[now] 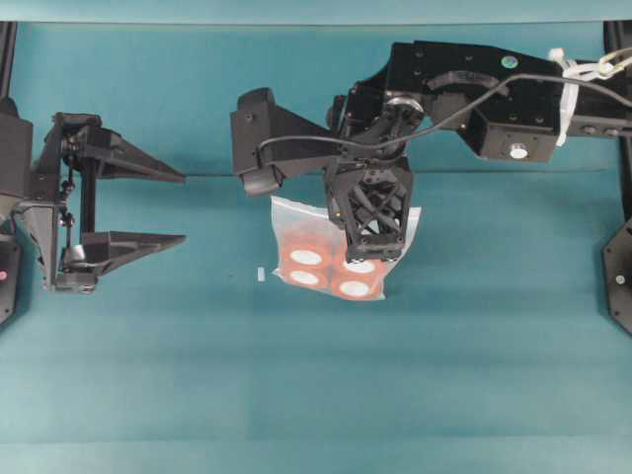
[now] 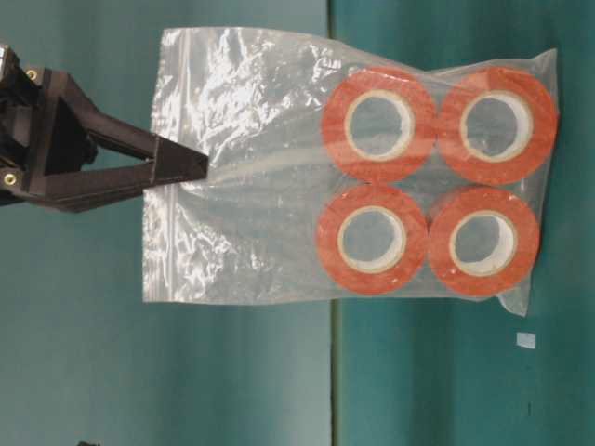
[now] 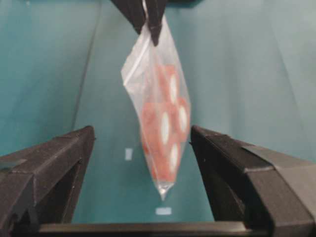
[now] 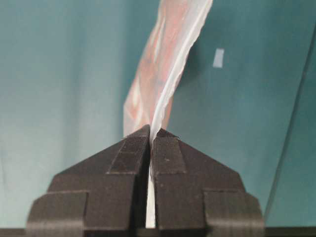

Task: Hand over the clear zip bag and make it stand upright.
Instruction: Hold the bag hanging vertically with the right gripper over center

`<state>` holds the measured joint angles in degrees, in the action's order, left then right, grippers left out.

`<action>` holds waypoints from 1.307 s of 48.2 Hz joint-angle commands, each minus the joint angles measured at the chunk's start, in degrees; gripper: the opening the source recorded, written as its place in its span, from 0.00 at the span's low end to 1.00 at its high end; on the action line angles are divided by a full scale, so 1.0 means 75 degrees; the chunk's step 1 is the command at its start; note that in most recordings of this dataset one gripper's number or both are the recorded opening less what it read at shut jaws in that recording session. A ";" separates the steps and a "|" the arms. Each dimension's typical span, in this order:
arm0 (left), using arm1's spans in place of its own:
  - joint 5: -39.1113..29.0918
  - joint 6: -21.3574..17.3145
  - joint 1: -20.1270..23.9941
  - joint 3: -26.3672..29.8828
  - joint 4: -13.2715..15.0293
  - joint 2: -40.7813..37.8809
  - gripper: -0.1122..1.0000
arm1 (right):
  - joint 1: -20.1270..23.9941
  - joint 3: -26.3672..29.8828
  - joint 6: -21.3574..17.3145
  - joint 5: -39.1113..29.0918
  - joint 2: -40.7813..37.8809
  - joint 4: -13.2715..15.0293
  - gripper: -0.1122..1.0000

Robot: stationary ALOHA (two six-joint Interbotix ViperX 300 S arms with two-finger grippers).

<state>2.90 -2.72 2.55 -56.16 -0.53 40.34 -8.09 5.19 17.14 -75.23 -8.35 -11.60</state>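
Observation:
The clear zip bag hangs in the air with its orange-red tape rolls gathered at its low end. My right gripper points down over the middle of the table and is shut on the bag's upper edge, seen also in the right wrist view and the table-level view. My left gripper is open and empty, left of the bag and well apart from it, pointing toward it. In the left wrist view the bag hangs ahead between the open fingers.
The teal table lies under the hanging bag. A small white tape mark sits on it just left of the bag, and another mark shows below the bag's tip. The arms' bases stand at both sides.

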 commanded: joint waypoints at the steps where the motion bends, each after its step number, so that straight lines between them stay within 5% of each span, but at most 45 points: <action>1: 0.0035 -0.0023 0.0023 0.0105 -0.0012 -0.0047 0.88 | 0.0070 0.0281 0.0187 -0.0023 0.0105 0.0000 0.11; 31: 0.0035 -0.0012 0.0035 0.0094 -0.0012 -0.0152 0.88 | 0.0082 0.0188 0.1219 -0.0223 0.0094 0.0105 0.11; 63: 0.0059 0.0012 0.0035 -0.0059 -0.0012 -0.0152 0.87 | 0.0398 -0.0012 0.1207 0.0305 -0.0012 0.0117 0.11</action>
<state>2.90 -2.72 2.81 -57.13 -0.53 39.11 -5.27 4.66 26.10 -73.48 -9.14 -10.81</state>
